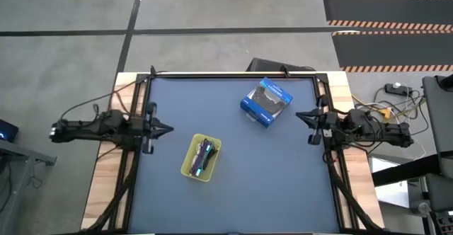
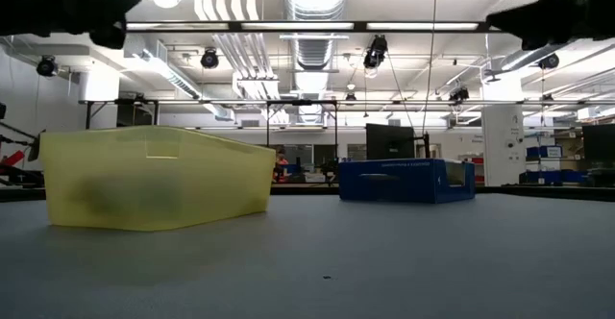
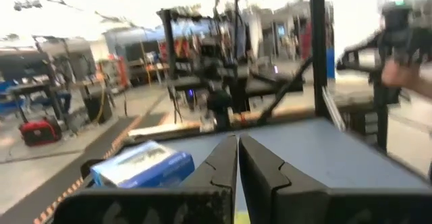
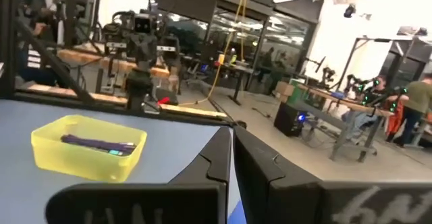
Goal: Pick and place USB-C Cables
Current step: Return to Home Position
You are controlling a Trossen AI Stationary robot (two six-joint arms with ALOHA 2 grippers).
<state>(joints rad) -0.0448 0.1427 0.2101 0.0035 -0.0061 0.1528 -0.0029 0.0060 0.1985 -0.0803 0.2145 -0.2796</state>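
The yellow tray (image 1: 201,157) sits on the blue mat left of centre; bundled cables (image 1: 203,154) lie inside it, a dark purple one (image 4: 98,143) and a teal one showing. White and black cables can be made out too. My left gripper (image 1: 168,129) hangs above the mat's left edge, shut, beside the tray. My right gripper (image 1: 299,115) hovers at the mat's right edge, shut. Both touch nothing. In the low view the tray (image 2: 154,178) stands on the mat at left.
A blue and black retail box (image 1: 266,102) lies on the mat toward the far edge, right of centre. A black frame (image 1: 233,73) rims the mat. Bare mat stretches along the near side. People and workbenches show in the room beyond.
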